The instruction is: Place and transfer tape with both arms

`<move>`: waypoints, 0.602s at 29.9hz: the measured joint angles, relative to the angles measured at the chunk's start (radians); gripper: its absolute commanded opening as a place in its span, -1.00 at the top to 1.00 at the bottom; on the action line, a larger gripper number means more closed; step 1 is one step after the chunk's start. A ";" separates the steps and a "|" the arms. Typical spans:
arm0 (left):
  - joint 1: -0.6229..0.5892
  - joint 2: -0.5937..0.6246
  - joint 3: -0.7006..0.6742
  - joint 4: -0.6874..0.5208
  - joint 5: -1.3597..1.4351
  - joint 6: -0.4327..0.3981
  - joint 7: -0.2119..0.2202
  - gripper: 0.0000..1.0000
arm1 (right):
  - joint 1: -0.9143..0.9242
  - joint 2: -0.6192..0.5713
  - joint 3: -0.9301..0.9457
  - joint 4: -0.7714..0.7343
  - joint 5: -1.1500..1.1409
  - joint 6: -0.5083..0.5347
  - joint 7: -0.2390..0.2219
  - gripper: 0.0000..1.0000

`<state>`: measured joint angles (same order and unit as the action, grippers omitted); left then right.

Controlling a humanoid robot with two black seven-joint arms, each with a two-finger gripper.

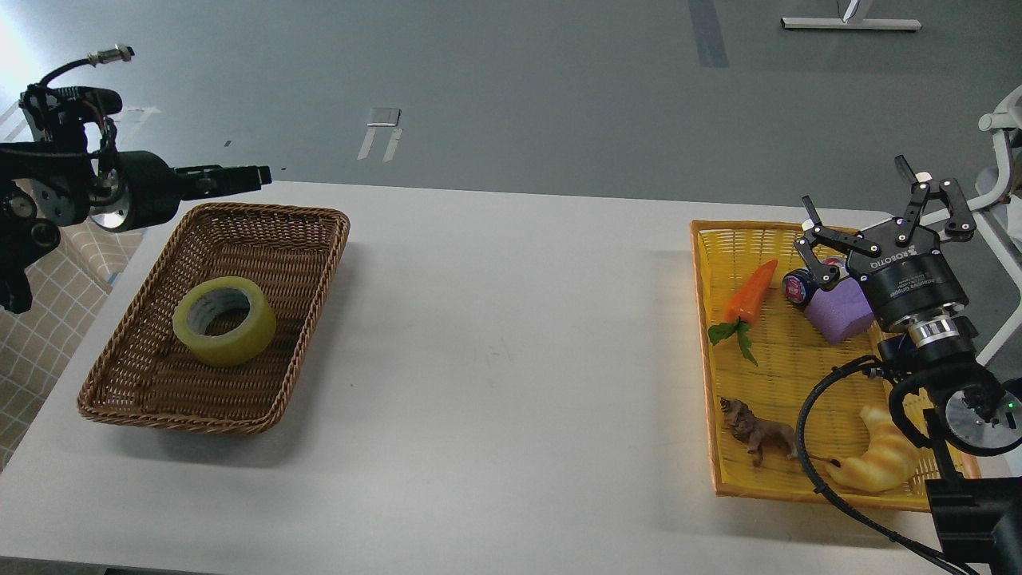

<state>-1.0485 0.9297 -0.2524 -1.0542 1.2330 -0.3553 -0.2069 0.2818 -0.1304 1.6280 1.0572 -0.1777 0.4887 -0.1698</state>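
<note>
The tape [225,321], a yellow roll with a grey-white core, lies flat in the brown wicker basket [311,239] at the table's left. My left gripper [254,175] is raised above the basket's far edge, clear of the tape. I see it side-on, so its fingers overlap and their gap is hidden. My right gripper [856,190] is open and empty, fingers spread, over the far right part of the yellow tray [703,319].
The yellow tray holds a toy carrot [750,294], a purple block [838,314], a small round item [797,286], a toy lion [758,433] and a croissant toy [878,461]. The white table [511,335] spans between basket and tray.
</note>
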 measured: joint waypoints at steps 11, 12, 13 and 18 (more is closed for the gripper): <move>-0.123 -0.126 -0.056 -0.023 -0.582 -0.004 0.002 -0.95 | 0.018 0.000 0.004 0.016 0.000 0.000 0.006 -1.00; -0.123 -0.138 -0.076 -0.023 -0.619 -0.007 0.002 -0.95 | 0.018 0.000 0.004 0.020 0.000 0.000 0.007 -1.00; -0.123 -0.151 -0.101 -0.023 -0.652 -0.012 0.002 -0.95 | 0.020 0.000 0.004 0.025 0.000 0.000 0.008 -1.00; -0.083 -0.207 -0.236 -0.021 -0.788 -0.056 0.002 -0.95 | 0.040 -0.011 0.010 0.051 0.000 0.000 0.004 -1.00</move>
<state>-1.1310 0.7222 -0.4885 -1.0756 0.4452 -0.4113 -0.2054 0.3222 -0.1417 1.6378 1.1078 -0.1779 0.4887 -0.1658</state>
